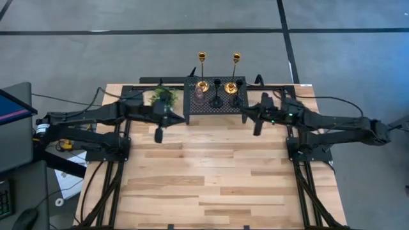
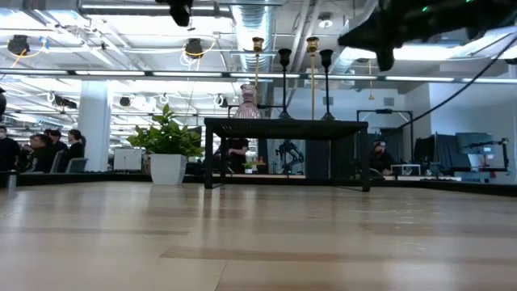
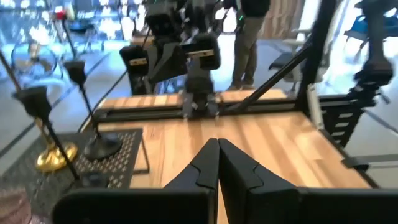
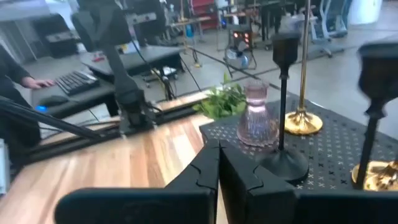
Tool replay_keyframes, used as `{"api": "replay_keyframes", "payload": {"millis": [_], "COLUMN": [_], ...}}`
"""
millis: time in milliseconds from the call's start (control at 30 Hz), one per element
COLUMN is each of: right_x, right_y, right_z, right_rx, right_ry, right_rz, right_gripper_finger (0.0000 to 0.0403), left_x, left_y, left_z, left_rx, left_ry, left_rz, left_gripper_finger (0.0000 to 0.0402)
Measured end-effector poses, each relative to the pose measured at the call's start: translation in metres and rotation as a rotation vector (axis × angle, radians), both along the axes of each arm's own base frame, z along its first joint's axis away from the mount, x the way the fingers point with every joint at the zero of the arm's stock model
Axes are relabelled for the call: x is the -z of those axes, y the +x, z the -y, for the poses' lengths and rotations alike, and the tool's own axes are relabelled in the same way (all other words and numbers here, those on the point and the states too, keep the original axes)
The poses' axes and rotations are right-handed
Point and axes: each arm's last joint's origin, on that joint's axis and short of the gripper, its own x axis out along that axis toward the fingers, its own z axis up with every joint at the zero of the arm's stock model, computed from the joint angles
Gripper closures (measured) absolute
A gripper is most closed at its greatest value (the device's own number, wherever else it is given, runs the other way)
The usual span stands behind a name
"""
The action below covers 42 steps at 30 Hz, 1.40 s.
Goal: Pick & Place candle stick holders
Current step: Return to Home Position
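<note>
On the black mesh stand at the table's far middle stand two gold thin-stemmed candle stick holders, two short black ones and a squat pinkish one, each on its round base. The right wrist view shows the pinkish one and a black one close ahead. My left gripper is shut and empty above the table, left of the stand. My right gripper is shut and empty, right of the stand.
A small green potted plant stands on the table just left of the stand. Bare wooden table lies between the arms and the near edge. People show in the room beyond the table in the low view.
</note>
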Motion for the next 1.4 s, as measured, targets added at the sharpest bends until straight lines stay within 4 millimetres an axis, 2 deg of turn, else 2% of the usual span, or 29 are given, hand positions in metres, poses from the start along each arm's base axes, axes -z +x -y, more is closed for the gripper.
{"api": "replay_keyframes", "payload": {"millis": [233,533,767,1100,1400], "right_x": [-0.017,-0.034,-0.036,-0.042,-0.044], "right_y": [-0.034,-0.066,-0.090,-0.124,-0.142], "right_z": [-0.012,-0.025,-0.028,-0.032,-0.035], "right_rx": [-0.031,-0.081,-0.086,-0.084,-0.081], "right_ry": [-0.011,-0.048,-0.061,-0.083,-0.095], "right_rz": [0.057,0.183,0.217,0.332,0.404], "right_gripper_finger": [0.0403,0.0403,0.0403,0.0403,0.0403], "left_x": [0.007,0.014,0.018,0.044,0.048], "left_y": [-0.029,-0.049,-0.057,-0.067,-0.103], "left_z": [0.008,0.011,0.012,0.014,0.019], "left_rx": [0.018,0.019,0.008,0.013,0.015], "left_ry": [0.007,0.015,0.052,0.044,0.060], "left_rz": [0.056,0.107,0.136,0.153,0.299], "left_gripper_finger": [0.0396,0.0396,0.0396,0.0396,0.0396]}}
